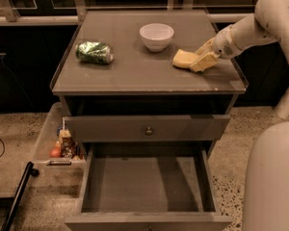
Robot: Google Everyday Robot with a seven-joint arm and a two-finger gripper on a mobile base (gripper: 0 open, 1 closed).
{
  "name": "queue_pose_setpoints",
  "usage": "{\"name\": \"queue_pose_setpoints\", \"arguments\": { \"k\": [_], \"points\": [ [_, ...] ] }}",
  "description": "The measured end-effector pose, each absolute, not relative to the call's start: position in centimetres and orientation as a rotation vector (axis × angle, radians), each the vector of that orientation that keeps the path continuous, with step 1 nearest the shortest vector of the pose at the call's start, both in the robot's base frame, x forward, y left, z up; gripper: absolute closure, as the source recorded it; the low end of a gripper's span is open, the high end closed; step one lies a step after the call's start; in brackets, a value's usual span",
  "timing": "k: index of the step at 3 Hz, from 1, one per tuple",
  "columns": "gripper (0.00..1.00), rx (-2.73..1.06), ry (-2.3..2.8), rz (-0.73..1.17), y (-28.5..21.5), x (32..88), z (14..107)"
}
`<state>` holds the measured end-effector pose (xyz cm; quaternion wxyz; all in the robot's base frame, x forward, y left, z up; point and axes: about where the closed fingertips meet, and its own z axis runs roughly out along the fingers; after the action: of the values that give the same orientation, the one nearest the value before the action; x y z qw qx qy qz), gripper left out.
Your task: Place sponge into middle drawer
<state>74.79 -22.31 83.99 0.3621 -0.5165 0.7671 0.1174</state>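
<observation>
The pale arm (250, 30) enters from the right edge, its upper part cut off by the frame, and reaches over the right side of the counter (135, 73). Its pincer (198, 59) is closed onto the right end of the sponge (182, 57), the jaws held apart only by the pad between them. Pincer and pad are nearly the same pale yellow, so where one ends and the other begins is hard to make out. The sponge's left end sits at the counter surface, near the white bowl (156, 36) and to its right, not touching it. Whether its right end is lifted off cannot be told.

A shiny green can (94, 52) lies on its side at the counter's left. Its print is a blur of green and white, with no word legible.

Below the counter, a closed drawer front (115, 128) carries a small round knob (148, 130). Under it the middle drawer (144, 189) stands pulled out with its flat bottom bare, and its front edge is clipped by the lower frame.

A clear bin (44, 129) on the floor to the left holds a small bottle (65, 141) and something round and red (56, 152) (labels too small to read). A large white rounded body (274, 177) blocks the lower right corner.
</observation>
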Motion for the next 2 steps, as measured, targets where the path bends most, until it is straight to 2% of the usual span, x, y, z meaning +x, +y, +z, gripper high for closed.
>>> {"name": "queue_pose_setpoints", "arguments": {
  "k": [2],
  "points": [
    [1.00,-1.373,1.924,0.327,-21.3,72.4,84.6]
  ]
}}
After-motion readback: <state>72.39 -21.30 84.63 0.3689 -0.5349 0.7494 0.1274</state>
